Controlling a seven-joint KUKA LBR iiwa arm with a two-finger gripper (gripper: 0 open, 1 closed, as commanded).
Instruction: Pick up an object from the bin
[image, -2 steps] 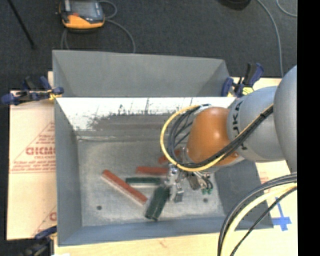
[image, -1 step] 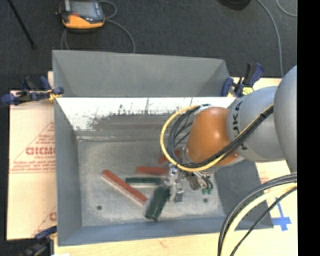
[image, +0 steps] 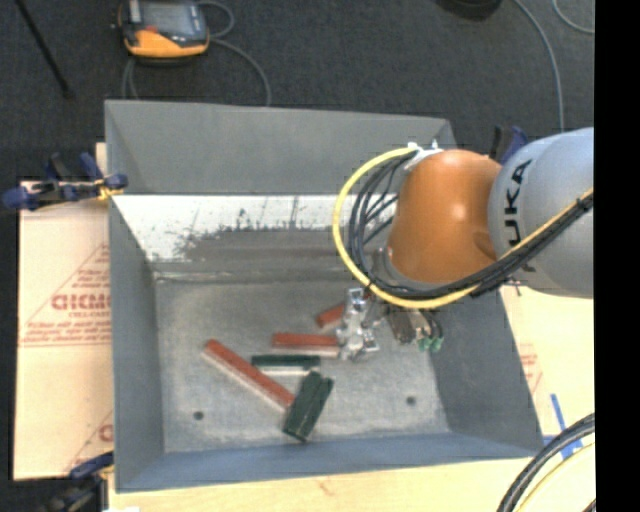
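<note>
Nearest the front wall of the grey metal bin (image: 300, 462), a dark green block (image: 307, 405) lies on the floor, tilted on a slant. Just behind it and to the left, a long salmon-red stick (image: 246, 372) runs diagonally, its lower end close beside the block. A thin dark green stick (image: 284, 360) lies almost level above that, touching or nearly touching the red one.

Farther in lies a reddish-brown stick (image: 303, 341), also nearly level. My pincer (image: 357, 338) is down in the bin at the right end of this stick, low near the floor. I cannot tell how wide my pincer is open, nor whether it has hold of anything. A small orange-red piece (image: 330, 317) sits just behind and left of my pincer, partly hidden by it.

Above all this my orange cover (image: 440, 215) and looped cables hang over the right half of the bin, in front of the pale, scuffed far wall.

As I judge it, the pick is at the reaching stage. Every object rests on the bin floor, and nothing is lifted. What is left is to close on one thing, most likely the reddish-brown stick, and raise it clear.
</note>
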